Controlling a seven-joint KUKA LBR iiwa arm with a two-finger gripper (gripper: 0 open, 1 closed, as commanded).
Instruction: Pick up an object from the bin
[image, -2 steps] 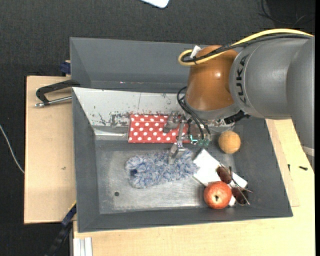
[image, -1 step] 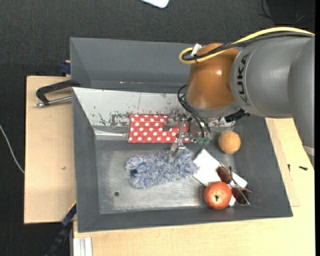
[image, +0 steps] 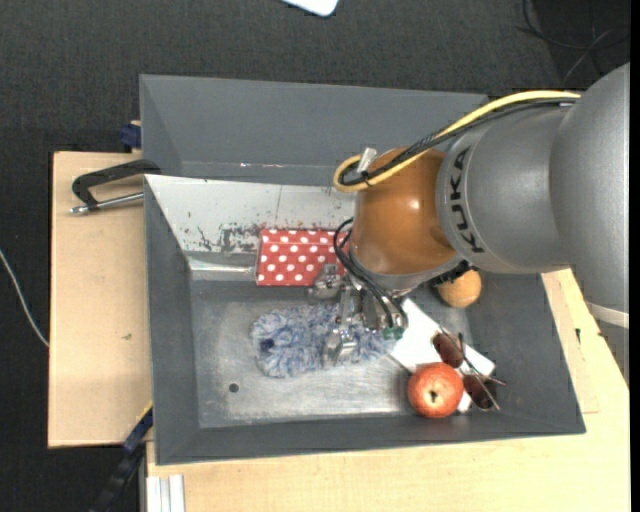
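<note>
My gripper (image: 345, 335) is down in the middle of the bin, its metal fingers pressed into a fluffy blue-and-white cloth (image: 290, 342) that lies crumpled on the bin floor. Just behind it, against the back wall, stands a red box with white dots (image: 297, 257). A white card (image: 425, 340) lies right of the fingers, partly under the wrist. I cannot make out the gap between the fingers.
A red apple (image: 435, 389) sits near the front right, with brown sunglasses (image: 465, 367) beside it. A small orange-tan round thing (image: 459, 289) lies at the right, half hidden by the arm. The arm's orange cover hangs over the bin's back right.
</note>
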